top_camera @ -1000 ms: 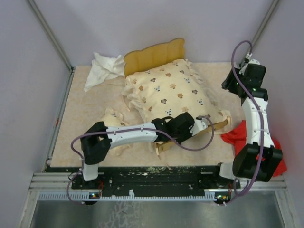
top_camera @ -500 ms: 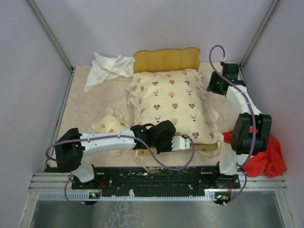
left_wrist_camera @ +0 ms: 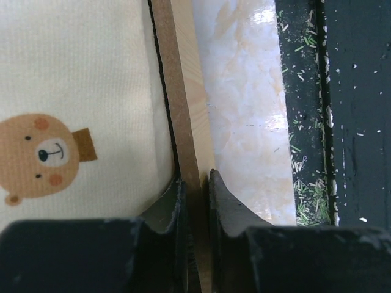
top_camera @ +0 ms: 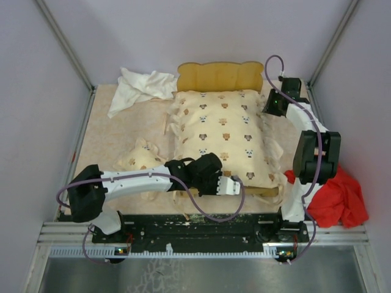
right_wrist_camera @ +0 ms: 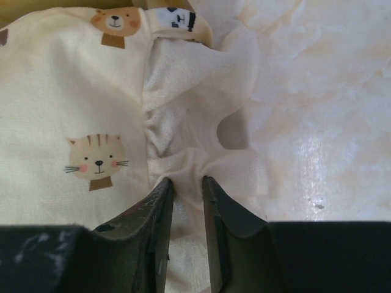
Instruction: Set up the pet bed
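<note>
The left gripper (left_wrist_camera: 195, 183) fingers pinch the near rail of the bed frame (top_camera: 220, 74) to steady it mid-table (top_camera: 110, 140), while the right gripper (right_wrist_camera: 186, 183) fingers nip the cushion (top_camera: 223, 131) frill (not yet a firm hold) to square it on the frame, the pillow (top_camera: 142, 159) lying alongside.

Cushion (top_camera: 223, 131) hides the bed frame (top_camera: 220, 76) (mostly its base).

Looks like a robotics lab test cell: walled by plain lilac panels (top_camera: 183, 30) on aluminium posts (top_camera: 64, 44), floored with a marble-patterned tabletop (top_camera: 110, 146), fronted by a black mounting rail (top_camera: 201, 227).
</note>
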Motion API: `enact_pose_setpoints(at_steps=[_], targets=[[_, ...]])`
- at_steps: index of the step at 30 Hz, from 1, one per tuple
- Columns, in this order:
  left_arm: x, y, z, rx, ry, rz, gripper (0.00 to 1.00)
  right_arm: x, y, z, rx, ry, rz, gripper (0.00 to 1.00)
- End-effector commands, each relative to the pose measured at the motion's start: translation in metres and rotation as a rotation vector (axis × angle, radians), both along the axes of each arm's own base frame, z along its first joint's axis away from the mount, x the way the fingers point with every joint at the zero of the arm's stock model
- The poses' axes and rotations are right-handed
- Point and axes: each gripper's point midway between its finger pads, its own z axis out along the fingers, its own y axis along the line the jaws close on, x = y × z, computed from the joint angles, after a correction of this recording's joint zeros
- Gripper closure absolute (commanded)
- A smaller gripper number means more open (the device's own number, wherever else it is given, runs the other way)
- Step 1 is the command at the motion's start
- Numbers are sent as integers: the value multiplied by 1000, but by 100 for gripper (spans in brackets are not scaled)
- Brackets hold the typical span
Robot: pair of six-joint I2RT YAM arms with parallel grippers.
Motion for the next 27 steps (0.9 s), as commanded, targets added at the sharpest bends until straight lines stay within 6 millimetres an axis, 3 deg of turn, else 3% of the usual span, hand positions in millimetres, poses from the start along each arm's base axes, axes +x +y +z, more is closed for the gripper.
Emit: enact_pose_setpoints(at_steps=[1, 5, 8, 12, 14, 17, 23, 25, 27], targets=[[31, -5, 14, -58, -150, -109, 100, 2, -6, -21, -24, 45, -12, 75], [36, 1, 18, -58, -176, -125, 100, 1, -7, -19, 16, 35, -25, 73], [26, 5, 17, -64, -142, -150, 100, 4, 3, -1, 62, -4, 8, 61], [18, 15, 9, -51, -122, -162, 100, 5, 8, 32, 104, -80, -2, 54], [17, 20, 5, -37, -122, -167, 100, 5, 9, 37, 110, -85, -8, 53], [17, 21, 7, -30, -131, -180, 100, 5, 12, 23, 94, -40, -8, 52], [19, 19, 13, -40, -162, -200, 100, -2, 13, -30, 36, 98, -16, 54], [23, 17, 15, -51, -181, -195, 100, -7, 7, -37, 8, 120, -31, 61], [30, 14, 21, -84, -213, -171, 100, -11, -4, -34, -41, 113, -78, 76]])
